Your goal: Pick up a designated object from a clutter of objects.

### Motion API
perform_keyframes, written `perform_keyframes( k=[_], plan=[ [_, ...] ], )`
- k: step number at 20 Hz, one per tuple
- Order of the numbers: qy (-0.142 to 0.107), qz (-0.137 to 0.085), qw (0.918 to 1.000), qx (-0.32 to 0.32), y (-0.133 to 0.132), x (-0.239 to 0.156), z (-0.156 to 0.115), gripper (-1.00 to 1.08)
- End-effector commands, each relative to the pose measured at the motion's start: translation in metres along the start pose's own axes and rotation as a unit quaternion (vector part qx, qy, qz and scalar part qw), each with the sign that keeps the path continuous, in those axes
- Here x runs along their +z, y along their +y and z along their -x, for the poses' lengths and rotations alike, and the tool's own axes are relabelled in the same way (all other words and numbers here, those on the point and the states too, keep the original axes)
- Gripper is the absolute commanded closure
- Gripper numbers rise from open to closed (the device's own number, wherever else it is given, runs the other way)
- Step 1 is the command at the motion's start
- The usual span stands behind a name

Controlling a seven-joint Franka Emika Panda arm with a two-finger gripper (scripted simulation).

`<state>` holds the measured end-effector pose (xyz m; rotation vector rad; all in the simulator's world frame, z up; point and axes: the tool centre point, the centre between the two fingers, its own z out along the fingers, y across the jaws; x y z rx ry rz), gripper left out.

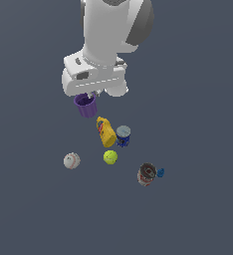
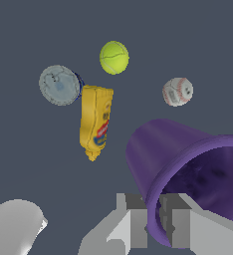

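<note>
Gripper: I see the gripper [image 2: 156,221] clenched on the rim of the purple cup [image 1: 85,105], pale grey blocky fingers [image 2: 132,224] either side of its wall.
Cup: smooth tapered purple shell, dark hollow, tilted, hanging under the white arm [image 1: 113,30], clear of the floor.
Floor: flat, matte slate-grey floor [image 1: 198,214]; I make out no walls.
Clutter below: glossy yellow bottle [image 1: 105,131] lying flat, touching the blue-white can [image 1: 123,135]; fuzzy tennis ball [image 1: 110,157]; stitched baseball [image 1: 71,160]; brown-topped can [image 1: 147,174] beside a tiny blue piece [image 1: 160,173].
</note>
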<state>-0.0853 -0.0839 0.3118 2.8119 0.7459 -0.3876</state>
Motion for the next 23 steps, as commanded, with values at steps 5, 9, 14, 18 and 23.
perform_keyframes(
  k=[5,9,14,18,23],
  plan=[
    [0.000,0.000,1.0000,0.000,-0.013,-0.065,-0.003,1.08],
    [0.000,0.000,1.0000,0.000,-0.019,-0.095,-0.005,1.08],
    [0.000,0.001,1.0000,0.001,-0.023,-0.122,-0.008,1.08],
    [-0.001,0.001,1.0000,0.001,-0.025,-0.134,-0.009,1.08],
    [-0.001,0.001,1.0000,0.001,-0.025,-0.139,-0.010,1.08]
  ],
)
